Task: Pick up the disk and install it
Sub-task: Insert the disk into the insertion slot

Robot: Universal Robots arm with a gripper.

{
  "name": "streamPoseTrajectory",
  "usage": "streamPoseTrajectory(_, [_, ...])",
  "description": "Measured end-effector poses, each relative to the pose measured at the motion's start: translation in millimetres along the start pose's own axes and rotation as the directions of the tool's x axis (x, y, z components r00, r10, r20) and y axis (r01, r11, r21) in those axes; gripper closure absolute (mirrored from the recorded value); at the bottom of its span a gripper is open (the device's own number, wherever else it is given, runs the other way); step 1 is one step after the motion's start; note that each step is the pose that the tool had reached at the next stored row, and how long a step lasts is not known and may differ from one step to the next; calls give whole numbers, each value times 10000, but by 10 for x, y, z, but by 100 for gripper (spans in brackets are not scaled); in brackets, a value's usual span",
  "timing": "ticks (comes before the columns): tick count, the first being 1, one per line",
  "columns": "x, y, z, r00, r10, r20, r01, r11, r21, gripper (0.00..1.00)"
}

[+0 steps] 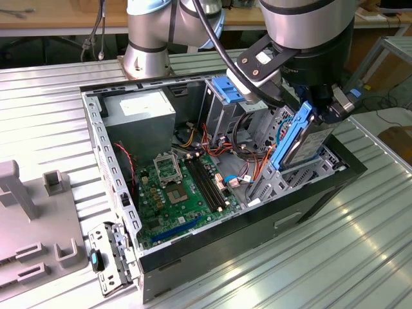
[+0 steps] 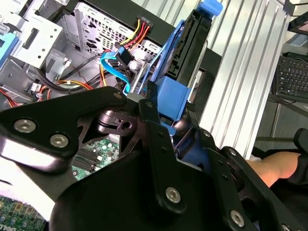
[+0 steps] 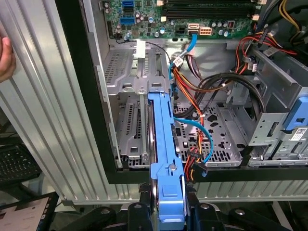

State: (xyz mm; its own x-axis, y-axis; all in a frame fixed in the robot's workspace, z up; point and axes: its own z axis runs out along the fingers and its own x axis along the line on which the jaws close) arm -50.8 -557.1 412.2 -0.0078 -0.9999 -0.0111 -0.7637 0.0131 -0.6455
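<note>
A ribbed metal worktop holds a big black computer case. The case lies on its side with its lid off. The robot arm reaches down over the end of the case at the exterior view's right. A green board lies flat on the case floor. A grey metal cage sits in the case corner under the arm.

The disk is up in the air, tipped on its edge. Its low end pokes down into the case by the cage. I cannot tell if it touches the cage. In the first wrist view its blue rail points straight into the case.

The claw is closed on the top end of the disk, with one finger on each side. Red, orange and blue wires curl just beside the disk.
</note>
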Motion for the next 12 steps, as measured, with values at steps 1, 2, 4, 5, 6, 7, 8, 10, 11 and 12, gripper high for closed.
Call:
streamPoseTrajectory(1, [0,0,0,10000,1,1,-1,10000,1,62])
streamPoseTrajectory(2, [0,0,0,10000,0,0,0,10000,1,62])
streamPoseTrajectory(4, [0,0,0,10000,-1,-1,1,10000,0,56])
streamPoseTrajectory(5, [0,1,1,10000,1,1,-1,10000,2,56])
streamPoseTrajectory(6, [0,0,1,10000,0,1,0,10000,1,56])
streamPoseTrajectory(7, [-1,-13,12,10000,6,-3,-6,10000,1,56])
streamPoseTrajectory(8, [-7,-37,31,10000,15,-31,-15,10000,-58,56])
streamPoseTrajectory(10, [-11,-61,52,10000,11,-62,-13,9998,-210,64])
streamPoseTrajectory(11, [-13,-72,62,10000,15,-73,-18,9993,-368,71])
streamPoseTrajectory(12, [-15,-78,66,10000,18,-81,-22,9989,-470,71])
